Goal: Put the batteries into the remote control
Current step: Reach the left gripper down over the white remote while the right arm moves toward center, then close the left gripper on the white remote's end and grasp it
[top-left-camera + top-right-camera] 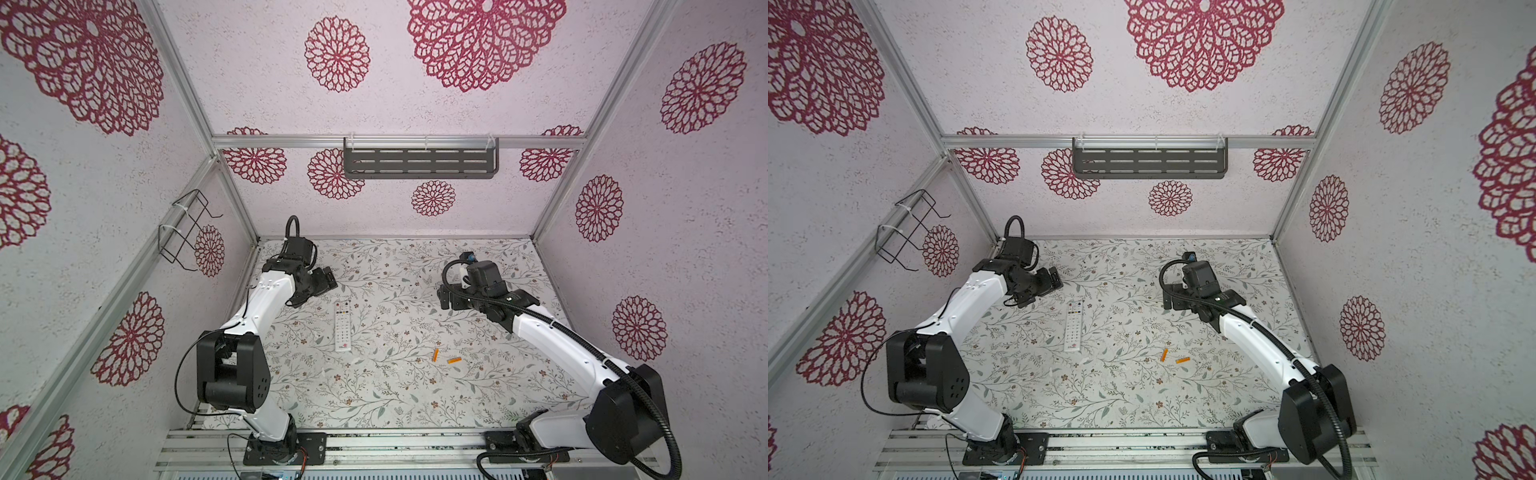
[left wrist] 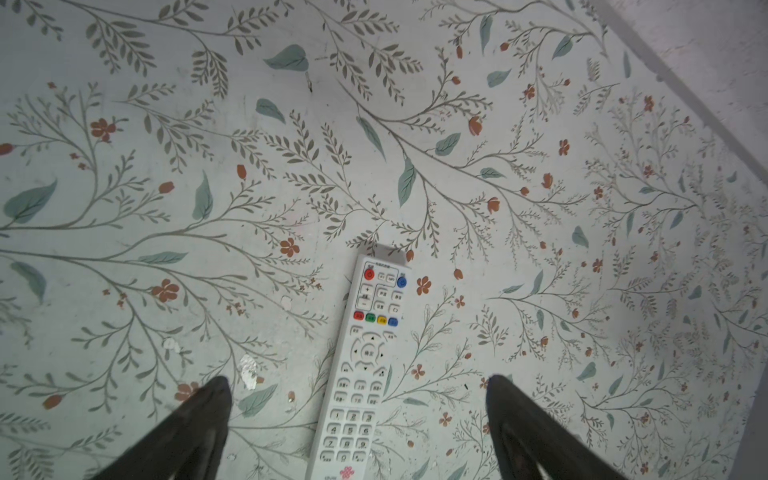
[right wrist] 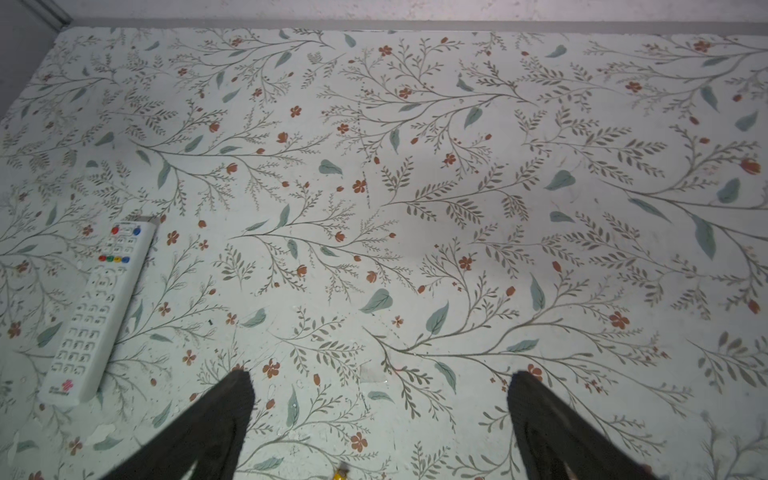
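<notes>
Remote control [image 1: 343,326] lies face up on the floral desk [image 1: 415,395], left of centre in both top views, coloured buttons toward the upper edge and red logo toward the lower. We see the left claw [image 2: 357,379] spread wide and holding nothing, the remote running between its fingers in the left wrist view. The right claw [image 3: 380,374] gapes too, gripping nothing. The batteries [image 1: 435,354] [image 1: 454,360] lie lower right of centre, near each other and well apart from the remote.
</notes>
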`<move>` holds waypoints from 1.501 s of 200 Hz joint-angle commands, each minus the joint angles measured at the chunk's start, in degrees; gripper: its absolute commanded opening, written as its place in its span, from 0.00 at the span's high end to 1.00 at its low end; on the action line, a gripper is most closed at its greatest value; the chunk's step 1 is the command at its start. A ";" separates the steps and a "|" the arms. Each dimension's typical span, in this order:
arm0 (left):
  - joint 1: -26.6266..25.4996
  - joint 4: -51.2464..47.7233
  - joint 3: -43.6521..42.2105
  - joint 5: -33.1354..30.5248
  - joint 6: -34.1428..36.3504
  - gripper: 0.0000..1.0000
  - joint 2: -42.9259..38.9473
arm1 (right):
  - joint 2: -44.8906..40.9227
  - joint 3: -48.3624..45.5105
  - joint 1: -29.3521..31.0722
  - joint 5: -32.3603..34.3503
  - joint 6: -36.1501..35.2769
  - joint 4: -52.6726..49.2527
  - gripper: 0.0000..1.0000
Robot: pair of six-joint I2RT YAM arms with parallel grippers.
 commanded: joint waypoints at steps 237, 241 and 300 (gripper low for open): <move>-9.50 -6.12 6.92 -4.20 -0.59 0.00 23.19 | 4.25 3.88 6.09 -2.90 3.28 -3.56 0.01; -9.44 -6.09 7.06 -4.19 -0.53 0.01 23.58 | 4.18 3.79 6.13 -2.77 3.38 -3.68 0.01; -10.10 -7.15 9.28 -7.12 0.68 0.20 25.67 | 5.22 4.37 6.52 -2.58 3.71 -3.83 0.01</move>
